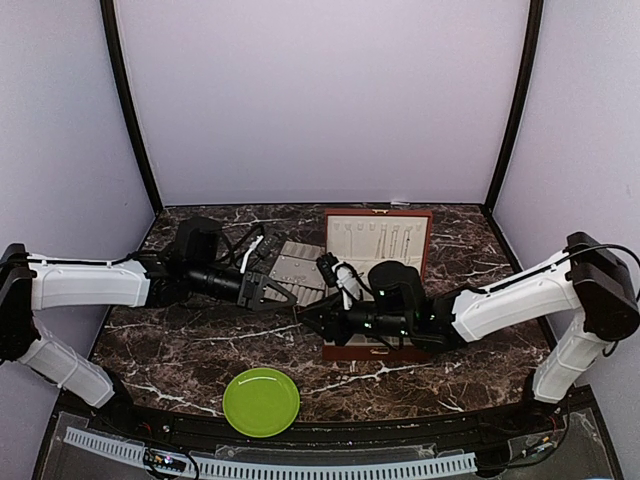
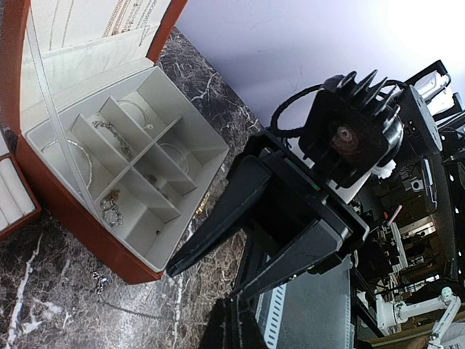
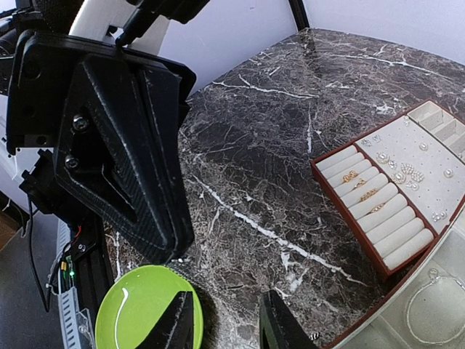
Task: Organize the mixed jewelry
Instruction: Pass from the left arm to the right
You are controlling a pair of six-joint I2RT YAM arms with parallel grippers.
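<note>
The jewelry lies mostly in the open reddish-brown box (image 1: 420, 350) (image 2: 65, 211). Its grey compartments hold a silvery bracelet (image 2: 73, 156), a chain (image 2: 112, 134) and a small cluster (image 2: 110, 211). A thin chain (image 2: 98, 283) hangs from my left gripper. The flat tray (image 3: 330, 182) (image 1: 298, 265) holds gold rings (image 3: 363, 190) and studs (image 3: 407, 171). Another bracelet (image 3: 436, 305) lies in the box. My left gripper (image 1: 278, 295) (image 2: 205, 283) is nearly shut, well above the marble by the box corner. My right gripper (image 1: 312, 318) (image 3: 229, 327) is open and empty between the green plate and the box.
The green plate (image 1: 261, 400) (image 3: 145, 313) sits near the front edge and looks empty. The box lid (image 1: 378, 240) stands open with chains hung inside. The two grippers are close together at the table's middle. A black rail (image 1: 300, 440) runs along the near edge.
</note>
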